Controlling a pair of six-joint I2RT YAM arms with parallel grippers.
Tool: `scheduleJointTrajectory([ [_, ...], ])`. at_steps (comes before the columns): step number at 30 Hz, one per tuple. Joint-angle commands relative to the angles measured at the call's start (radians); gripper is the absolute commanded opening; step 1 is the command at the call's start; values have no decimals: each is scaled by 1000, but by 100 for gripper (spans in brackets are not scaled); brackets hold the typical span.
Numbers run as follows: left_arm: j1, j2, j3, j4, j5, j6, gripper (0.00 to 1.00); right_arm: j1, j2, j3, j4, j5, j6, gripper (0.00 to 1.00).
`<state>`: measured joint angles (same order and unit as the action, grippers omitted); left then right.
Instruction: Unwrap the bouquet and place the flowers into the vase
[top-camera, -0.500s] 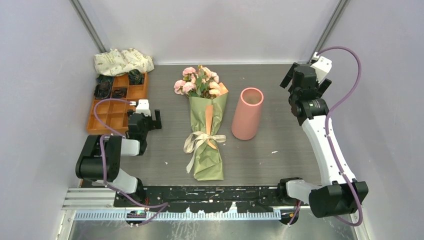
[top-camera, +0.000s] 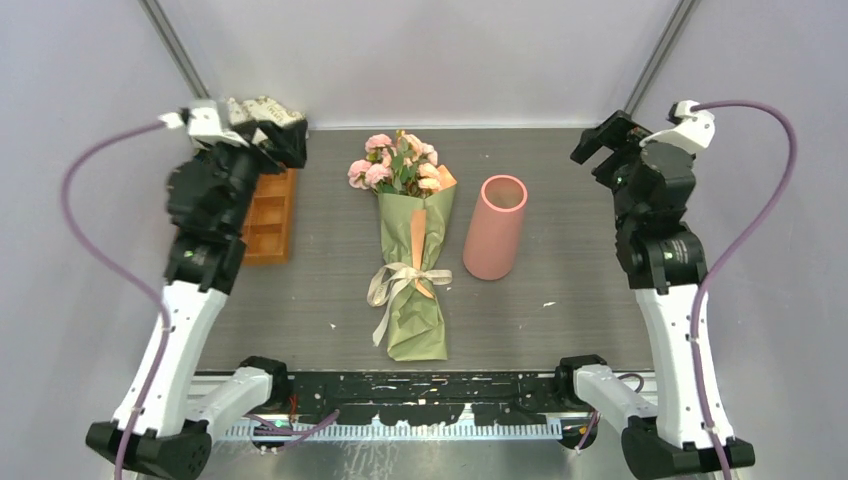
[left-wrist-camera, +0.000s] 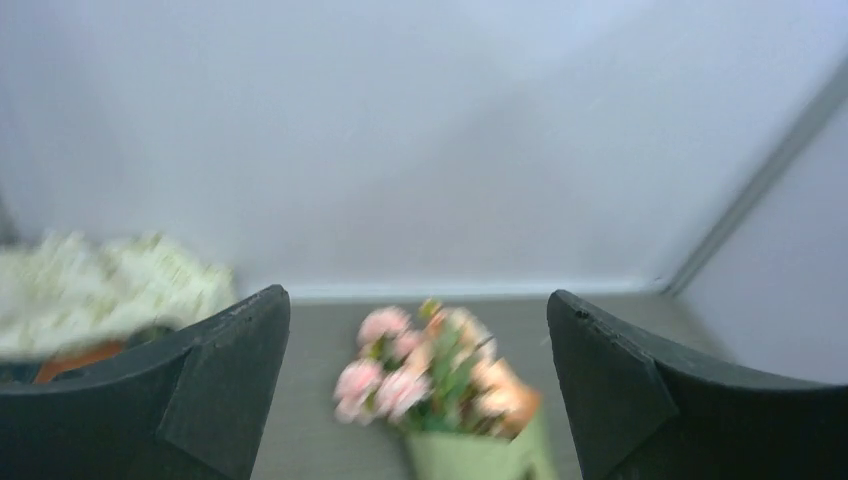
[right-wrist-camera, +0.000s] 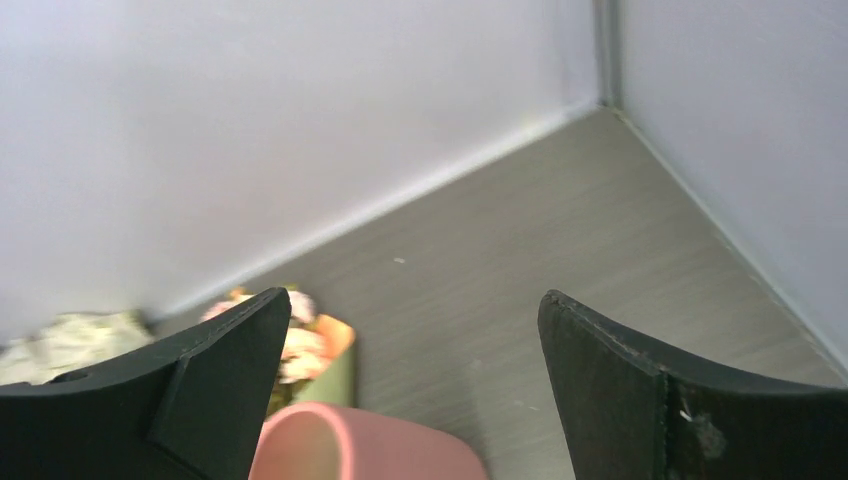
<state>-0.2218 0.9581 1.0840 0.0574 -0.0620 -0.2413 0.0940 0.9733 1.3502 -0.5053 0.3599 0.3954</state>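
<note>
Your table (top-camera: 560, 200) had the bouquet (top-camera: 413, 250) lying flat mid-way across, wrapped, its long axis running near-to-far with the blooms at the far end. The vase (top-camera: 494, 228) stood upright just to its right. Both the left gripper (left-wrist-camera: 415, 310) and right gripper (right-wrist-camera: 412, 300) hung high, jaws wide, empty. I'd say left was nearer; the vase sat between the right one and the ribbon bow (top-camera: 410, 278).

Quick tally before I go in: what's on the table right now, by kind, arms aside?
bouquet, wrapped and tied: 1
vase, pink: 1
tray, orange, partly hidden: 1
cloth bundle, white, partly hidden: 1
Total: 4
</note>
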Motion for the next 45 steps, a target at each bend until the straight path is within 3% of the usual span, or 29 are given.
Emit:
scheduleJointTrajectory([
  [1,1,5,268,-258,274,-194,100,-2,-26,158,-18,-232,72,100],
  [3,1,5,344,-254,263,-368,100,-2,-11,236,-60,-333,62,99],
  [6,1,-37,362,-108,371,-433,100,-1,3,333,-101,-458,80,99],
  [12,1,-164,189,323,481,-616,100,-2,78,520,-179,-719,175,100],
  [13,0,-181,185,307,462,-641,100,0,89,536,-178,-751,197,100],
  [15,1,-169,252,202,460,-647,100,9,96,557,-183,-780,221,100],
  [18,1,-84,445,-17,573,-562,86,24,142,635,-259,-783,203,97],
  [24,0,-24,561,-279,232,-487,87,145,339,878,-437,-645,100,96],
  [30,0,312,1039,-812,163,-350,81,399,625,1187,-620,-373,-14,99],
  [35,-12,548,1316,-1172,-89,-260,74,586,726,1186,-645,-124,-81,100],
  [38,-19,616,1315,-1263,-195,-243,68,677,765,1186,-678,-9,-125,100],
  [40,-19,621,1241,-1264,-193,-241,63,730,765,1160,-679,33,-139,99],
  [43,-21,534,984,-1148,-130,-257,59,812,747,1074,-669,80,-147,99],
  [45,-22,438,787,-982,-77,-268,60,863,729,992,-661,90,-137,96],
])
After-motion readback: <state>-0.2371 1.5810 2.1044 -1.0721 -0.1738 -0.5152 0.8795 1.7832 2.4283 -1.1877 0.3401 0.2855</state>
